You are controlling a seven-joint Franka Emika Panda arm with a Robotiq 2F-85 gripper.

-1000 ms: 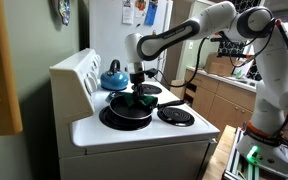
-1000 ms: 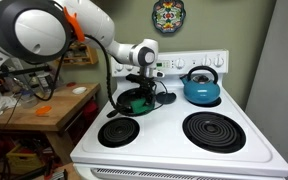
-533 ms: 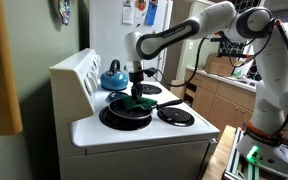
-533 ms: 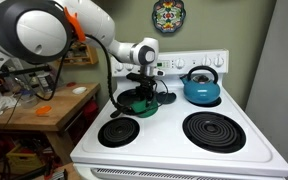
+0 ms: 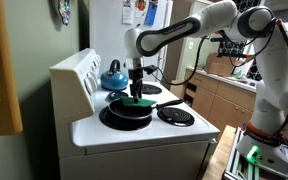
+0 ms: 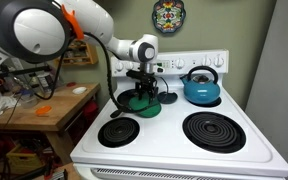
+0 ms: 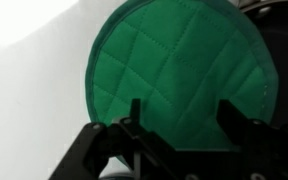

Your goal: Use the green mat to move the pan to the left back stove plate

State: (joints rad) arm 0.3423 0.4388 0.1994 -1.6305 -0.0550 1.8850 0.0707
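The black pan (image 5: 124,114) (image 6: 144,110) sits at the back left of the stove, covering the left back stove plate, which is mostly hidden beneath it. The green mat (image 5: 141,101) (image 6: 139,99) lies on the pan. My gripper (image 5: 136,90) (image 6: 144,86) hangs just above the mat, pointing down. In the wrist view the quilted mat (image 7: 184,60) fills the middle, and my gripper (image 7: 181,115) stands open over it. Its two dark fingers (image 7: 136,112) are wide apart and nothing is between them.
A blue kettle (image 6: 200,88) (image 5: 113,77) stands on the back right burner. A small coil burner (image 6: 118,131) (image 5: 176,116) and a large one (image 6: 216,130) lie bare at the front. The white control panel (image 6: 184,62) rises behind. A wooden bench (image 6: 34,105) is beside the stove.
My gripper has opened, let go of the green mat and risen a little. The mat now rests on the pan. The pan has not moved.
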